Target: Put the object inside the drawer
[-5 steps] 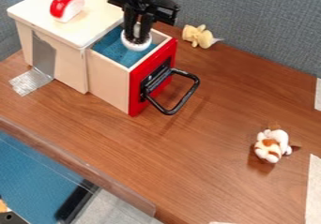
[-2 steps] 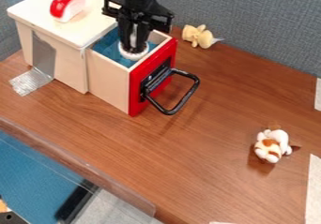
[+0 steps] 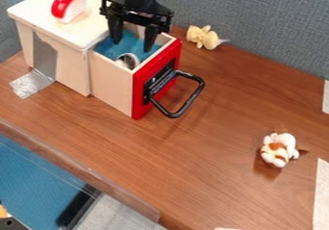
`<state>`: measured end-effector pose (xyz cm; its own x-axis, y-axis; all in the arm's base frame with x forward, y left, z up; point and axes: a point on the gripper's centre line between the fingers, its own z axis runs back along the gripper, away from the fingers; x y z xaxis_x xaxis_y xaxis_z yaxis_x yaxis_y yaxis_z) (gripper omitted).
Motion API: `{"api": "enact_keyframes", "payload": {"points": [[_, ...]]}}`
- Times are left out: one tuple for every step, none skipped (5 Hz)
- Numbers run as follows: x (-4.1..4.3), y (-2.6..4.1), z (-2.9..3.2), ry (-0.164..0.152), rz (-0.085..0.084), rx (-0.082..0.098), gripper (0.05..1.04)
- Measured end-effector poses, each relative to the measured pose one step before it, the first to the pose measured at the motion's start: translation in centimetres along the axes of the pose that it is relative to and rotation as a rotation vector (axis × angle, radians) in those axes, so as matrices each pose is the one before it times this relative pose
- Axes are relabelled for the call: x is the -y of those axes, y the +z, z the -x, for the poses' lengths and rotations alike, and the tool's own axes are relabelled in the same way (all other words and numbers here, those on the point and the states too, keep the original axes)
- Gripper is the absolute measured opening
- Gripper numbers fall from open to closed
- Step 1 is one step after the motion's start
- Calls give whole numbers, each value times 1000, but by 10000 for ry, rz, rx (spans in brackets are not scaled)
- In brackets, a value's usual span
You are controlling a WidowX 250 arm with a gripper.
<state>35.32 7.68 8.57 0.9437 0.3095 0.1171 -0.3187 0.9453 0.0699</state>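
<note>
- camera view: got the roundish object inside the pulled-out drawer, against or just beside the near side wall.
- reads as a pale curved rim around a dark inner part, with the dark part turned up toward the camera. partly hidden low down by that wall.
- can't call a long axis from this; looks about round where visible.
- see the gripper over the drawer, pointing down, with fingers spread wide and nothing between them. apart from the object, with both tips above it in the view.
- see the black handle sticking out from the red drawer front.
- on top of the wooden cabinet: red and white toy.
- on the table: yellow toy near the grey partition, white and brown toy well apart from the drawer.
</note>
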Motion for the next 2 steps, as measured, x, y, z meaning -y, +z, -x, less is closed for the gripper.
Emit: {"api": "enact_keyframes", "payload": {"points": [[40, 1672, -67, -55, 122, 320, 1005], [388, 2677, -258, -41, 451, 484, 1001]]}}
